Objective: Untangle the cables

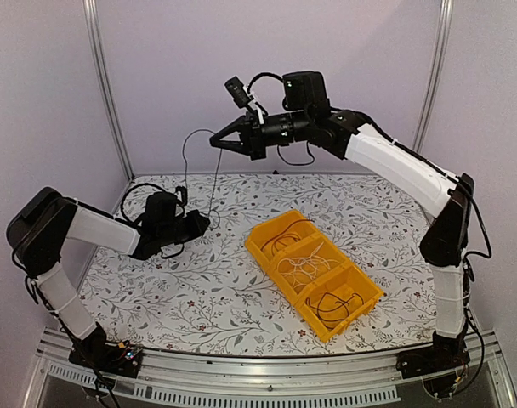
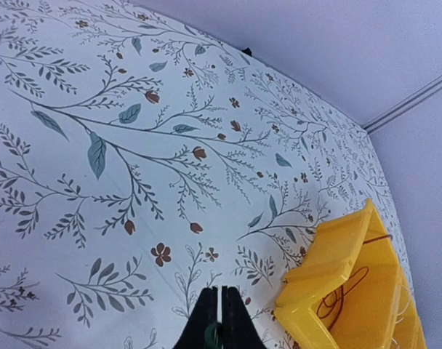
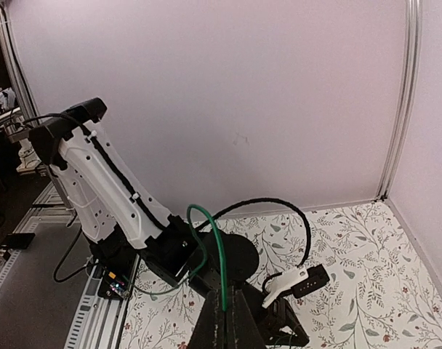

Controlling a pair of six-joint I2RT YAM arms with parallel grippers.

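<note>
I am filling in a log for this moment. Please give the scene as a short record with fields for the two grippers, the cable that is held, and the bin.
left gripper: shut, low over the table; a bit of green shows between its fingers
right gripper: shut on the green cable, raised high
green cable: hangs from the right gripper down to the left gripper
yellow bin: three compartments
far compartment: reddish-brown cable
middle compartment: white cable
near compartment: black cable
</note>
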